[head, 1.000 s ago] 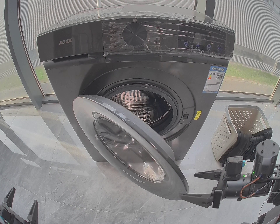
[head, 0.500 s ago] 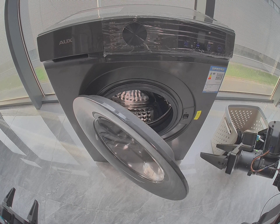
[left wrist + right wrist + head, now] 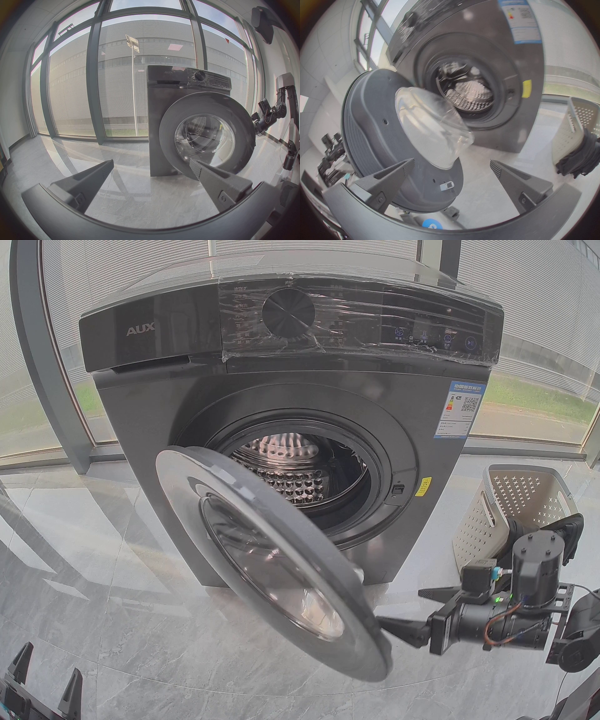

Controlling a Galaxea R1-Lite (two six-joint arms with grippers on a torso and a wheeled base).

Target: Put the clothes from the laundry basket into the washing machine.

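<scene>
Two empty grippers, both spread wide — right gripper (image 3: 400,607) at the rim of the open door (image 3: 275,552) of the washing machine (image 3: 156,402), left gripper (image 3: 50,660) well above the floor; clothes (image 3: 570,529) drape over the laundry basket (image 3: 475,527).

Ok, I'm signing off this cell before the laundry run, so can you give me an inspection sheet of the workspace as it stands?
Surface: glossy grey tiled floor.
Job's things: washing machine with its door swung open, no clothes seen in the drum; laundry basket on the robot's right of it, dark clothes draped over its rim.
Clutter: nothing seen.
Grippers: right end effector open, close beside the door's rim, contact unclear; left end effector open, held well above the floor.
Cables: orange wire looped at the right wrist.
Surroundings: tall windows behind the machine.
</scene>
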